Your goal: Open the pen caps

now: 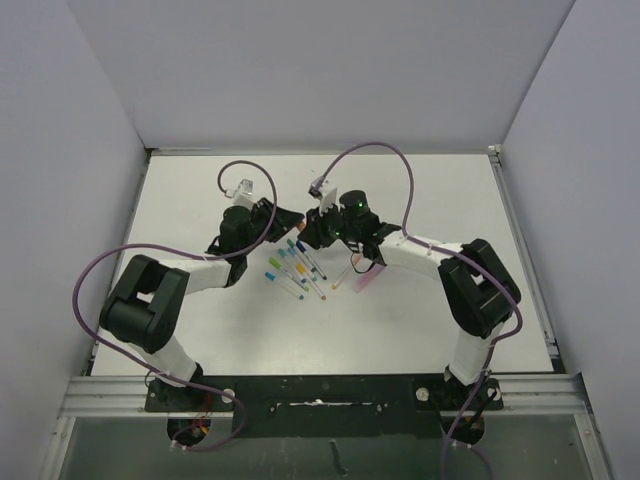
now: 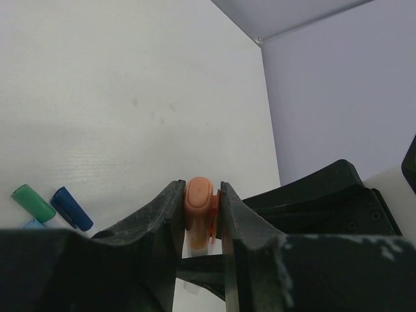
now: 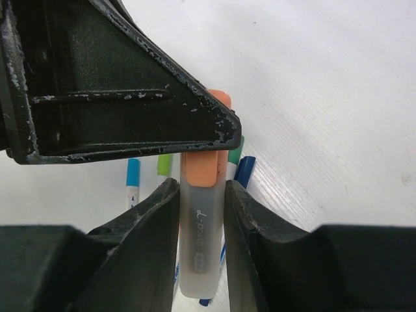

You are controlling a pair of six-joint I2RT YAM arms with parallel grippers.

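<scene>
Left gripper [image 1: 288,222] and right gripper [image 1: 312,232] seen tip to tip over mid-table [image 1: 450,200]. Loose pens [image 1: 297,272] with coloured pen caps [image 1: 273,263] scattered just on near side. Pink object [image 1: 366,277] seen lying beside right arm [image 1: 430,250]. Purple cables [image 1: 250,168] looped above arms.

Item: two arms — left arm [image 1: 150,300], right arm [image 1: 480,290] — each made up of bulky black joint housings joined by white tubular links. A purple cable [image 1: 95,275] ran in loose loops along each. A small pale camera block [image 1: 240,187] sat at each wrist. The right wrist housing carried a green light [image 1: 350,207]. Fingers [image 2: 162,221] were black and curved — edges chipped to grey flecks.
</scene>
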